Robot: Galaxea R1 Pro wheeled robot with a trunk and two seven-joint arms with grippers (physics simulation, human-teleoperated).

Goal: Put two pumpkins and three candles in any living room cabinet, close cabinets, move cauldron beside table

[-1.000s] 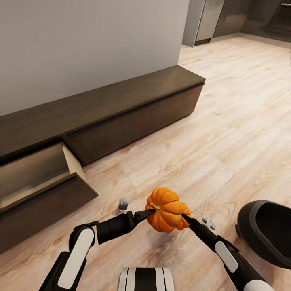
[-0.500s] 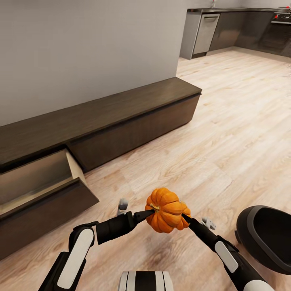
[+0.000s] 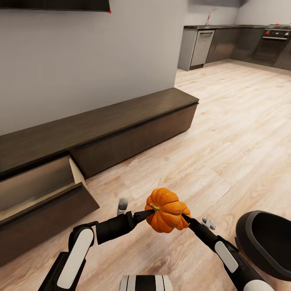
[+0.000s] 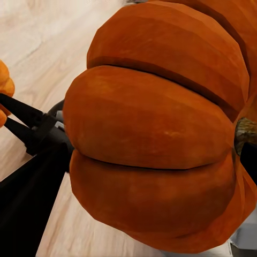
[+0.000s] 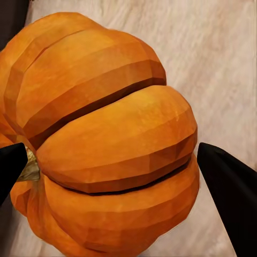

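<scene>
Two orange pumpkins hang apart above the floor. The one on the left (image 3: 161,204) fills the left wrist view (image 4: 155,134), and my left gripper (image 3: 150,211) is shut on it at the stem. The one on the right (image 3: 179,213) sits between the black fingertips (image 5: 227,198) of my right gripper (image 3: 185,218), which is shut on it (image 5: 107,107). The long dark-brown cabinet (image 3: 129,121) runs along the wall ahead, with one drawer (image 3: 40,194) pulled open at the left. The black cauldron (image 3: 264,242) stands on the floor at my right.
Light wood floor (image 3: 226,133) stretches to the right toward a dark grey kitchen (image 3: 226,44) in the far corner. A grey wall (image 3: 89,60) rises behind the cabinet, with a dark screen edge (image 3: 52,4) at its top.
The whole view has tilted up, so the camera moved: more wall and kitchen show. Both arms and the pumpkins hold the same pose.
</scene>
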